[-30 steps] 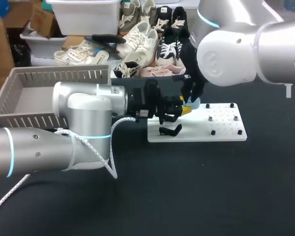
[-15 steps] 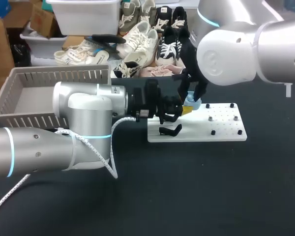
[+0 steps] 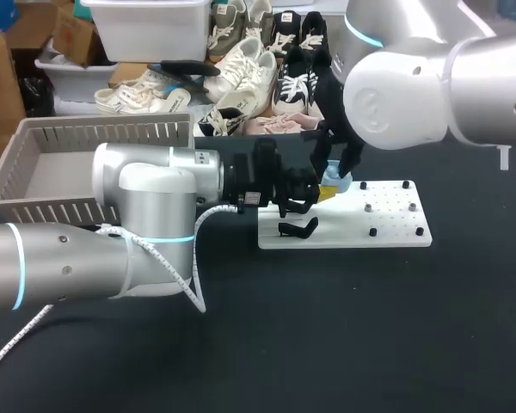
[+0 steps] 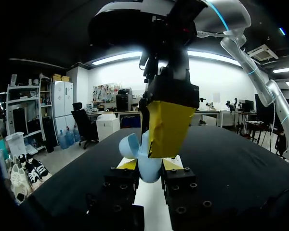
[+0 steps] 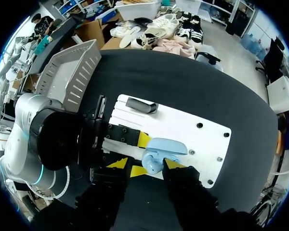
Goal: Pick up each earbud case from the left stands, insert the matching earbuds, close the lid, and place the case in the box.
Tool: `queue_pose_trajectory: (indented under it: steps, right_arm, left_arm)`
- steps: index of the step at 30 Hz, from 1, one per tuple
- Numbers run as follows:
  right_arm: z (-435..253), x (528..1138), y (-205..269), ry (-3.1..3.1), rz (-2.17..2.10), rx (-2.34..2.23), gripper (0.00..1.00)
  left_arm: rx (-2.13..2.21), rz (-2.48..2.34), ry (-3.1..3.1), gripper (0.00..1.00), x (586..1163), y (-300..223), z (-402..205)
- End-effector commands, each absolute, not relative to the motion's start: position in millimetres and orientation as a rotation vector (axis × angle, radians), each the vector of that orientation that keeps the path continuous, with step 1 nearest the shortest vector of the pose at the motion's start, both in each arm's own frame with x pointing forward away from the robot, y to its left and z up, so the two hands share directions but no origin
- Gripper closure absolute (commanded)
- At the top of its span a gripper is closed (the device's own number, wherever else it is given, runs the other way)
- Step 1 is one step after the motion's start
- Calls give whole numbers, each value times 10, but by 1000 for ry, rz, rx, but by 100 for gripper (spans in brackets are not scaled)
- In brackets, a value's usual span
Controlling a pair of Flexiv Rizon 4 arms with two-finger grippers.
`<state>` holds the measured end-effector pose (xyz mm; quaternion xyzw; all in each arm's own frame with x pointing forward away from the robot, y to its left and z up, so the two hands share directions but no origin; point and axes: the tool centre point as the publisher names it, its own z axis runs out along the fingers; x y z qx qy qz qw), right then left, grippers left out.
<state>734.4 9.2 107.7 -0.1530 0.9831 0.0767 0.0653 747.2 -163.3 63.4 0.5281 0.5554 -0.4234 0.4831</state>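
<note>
Item: pale blue earbud case [image 4: 132,147], lid open, above the white stand board [image 3: 387,228].
My left claw [image 4: 149,164]: narrowly parted, clamped on the case.
My right claw [image 5: 148,164]: at the case, grip untellable.
Step, I judge: seating earbuds.
Next: press the lid closed, carry left to the box [image 3: 34,142].

Pale-blue case [image 5: 164,147] looks smooth, glossy plastic — white board [image 3: 387,232] matt, table [image 3: 327,327] probably cloth-covered.

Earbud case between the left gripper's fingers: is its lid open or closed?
Open: in the right wrist view the light blue lid stands swung away from the case body.
</note>
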Motion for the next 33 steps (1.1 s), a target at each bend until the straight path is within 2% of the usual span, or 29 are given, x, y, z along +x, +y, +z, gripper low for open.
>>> queue_pose_trajectory:
  steps: [1,7,33]
  right_arm:
    - [1085,7342,100,2968,225,-458,58]
    - [1083,7335,109,2971,223,-458,55]
    - [1316,7395,76,2920,228,-445,54]
  left_arm:
    - [1283,-1029,1351,100,7465,-1629,634]
    - [1283,-1029,1351,100,7465,-1629,634]
    - [1283,-1029,1351,100,7465,-1629,634]
